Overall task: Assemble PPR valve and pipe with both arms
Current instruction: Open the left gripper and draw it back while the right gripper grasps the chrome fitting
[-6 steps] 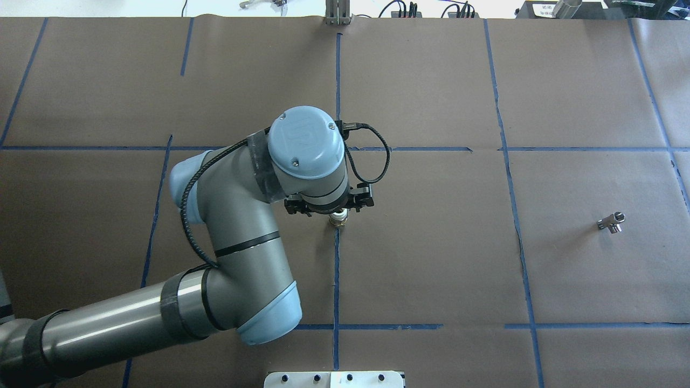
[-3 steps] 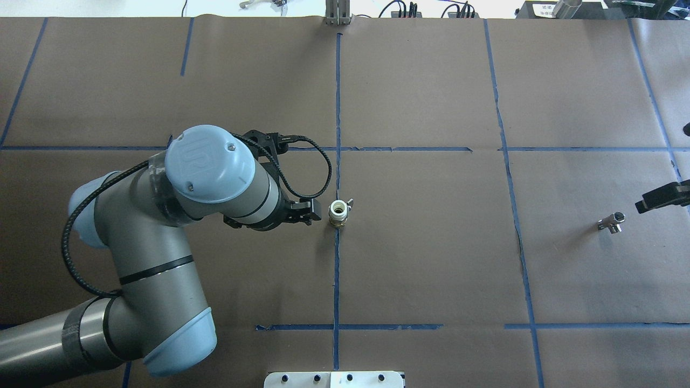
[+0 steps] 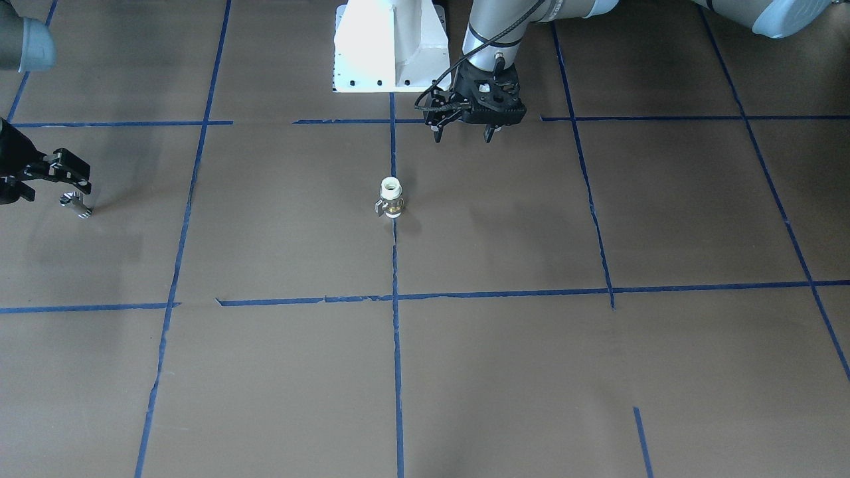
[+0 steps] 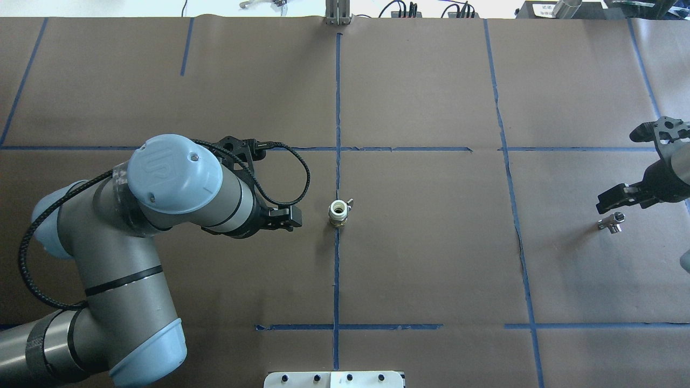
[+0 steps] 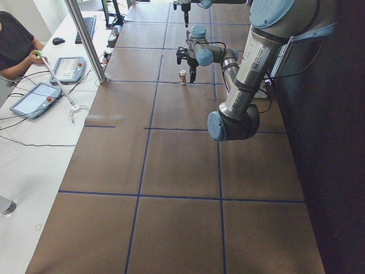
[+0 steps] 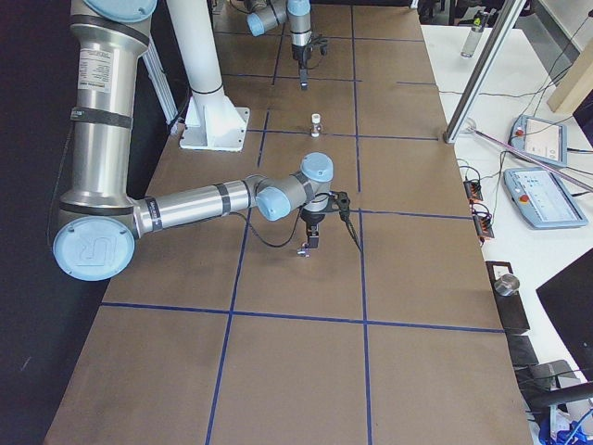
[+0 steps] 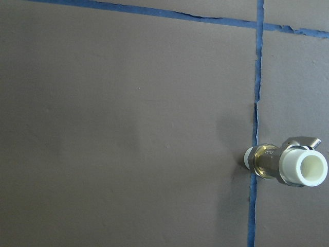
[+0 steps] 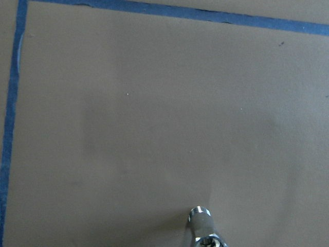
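Observation:
The PPR valve [image 4: 338, 213] stands upright on the brown table at a blue tape line, white with a brass band and a small side lever; it also shows in the front view [image 3: 391, 197] and the left wrist view [image 7: 285, 167]. My left gripper [image 4: 291, 218] [image 3: 463, 135] is open and empty, a short way to the valve's left. The pipe [image 4: 612, 222] [image 3: 75, 202], a small silver stub, lies at the far right and shows at the bottom of the right wrist view [image 8: 205, 229]. My right gripper [image 4: 606, 205] [image 3: 50, 179] hovers just above it, open and empty.
The white pedestal base [image 3: 388, 46] stands at the robot's side of the table. Blue tape lines [image 4: 337, 269] divide the brown surface. An operators' bench with tablets [image 5: 34, 97] and a metal post [image 5: 85, 40] runs along the far edge.
My left arm has drawn back to the left, away from the valve, which stays standing in place. My right gripper has come in from the right edge to above the pipe.

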`<state>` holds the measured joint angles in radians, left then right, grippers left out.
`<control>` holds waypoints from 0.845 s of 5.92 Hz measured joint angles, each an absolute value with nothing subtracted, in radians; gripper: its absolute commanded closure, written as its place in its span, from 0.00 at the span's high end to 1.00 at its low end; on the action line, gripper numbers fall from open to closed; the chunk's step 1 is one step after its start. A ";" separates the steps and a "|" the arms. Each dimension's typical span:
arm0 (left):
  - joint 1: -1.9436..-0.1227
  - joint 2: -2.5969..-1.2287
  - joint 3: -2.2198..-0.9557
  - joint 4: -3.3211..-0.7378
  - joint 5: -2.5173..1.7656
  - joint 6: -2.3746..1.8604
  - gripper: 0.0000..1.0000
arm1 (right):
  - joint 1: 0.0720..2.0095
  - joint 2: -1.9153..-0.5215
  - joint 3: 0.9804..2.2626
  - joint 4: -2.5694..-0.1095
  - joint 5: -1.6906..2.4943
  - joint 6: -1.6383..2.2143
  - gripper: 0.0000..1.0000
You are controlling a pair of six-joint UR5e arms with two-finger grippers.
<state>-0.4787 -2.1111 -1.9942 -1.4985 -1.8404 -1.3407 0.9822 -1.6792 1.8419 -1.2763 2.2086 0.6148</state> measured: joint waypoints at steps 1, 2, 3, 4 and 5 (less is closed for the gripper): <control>-0.479 -2.110 -1.995 -1.499 -1.840 -1.341 0.95 | 0.968 -1.676 1.822 -1.276 2.206 0.615 0.95; -0.479 -2.109 -1.996 -1.499 -1.839 -1.341 0.95 | 0.962 -1.675 1.809 -1.276 2.203 0.614 0.94; -0.479 -2.109 -1.997 -1.499 -1.839 -1.341 0.96 | 0.958 -1.674 1.798 -1.276 2.200 0.615 0.92; -0.480 -2.109 -1.997 -1.499 -1.839 -1.341 0.96 | 0.952 -1.673 1.784 -1.276 2.199 0.616 0.77; -0.480 -2.109 -1.997 -1.499 -1.839 -1.341 0.96 | 0.950 -1.673 1.778 -1.276 2.198 0.617 0.64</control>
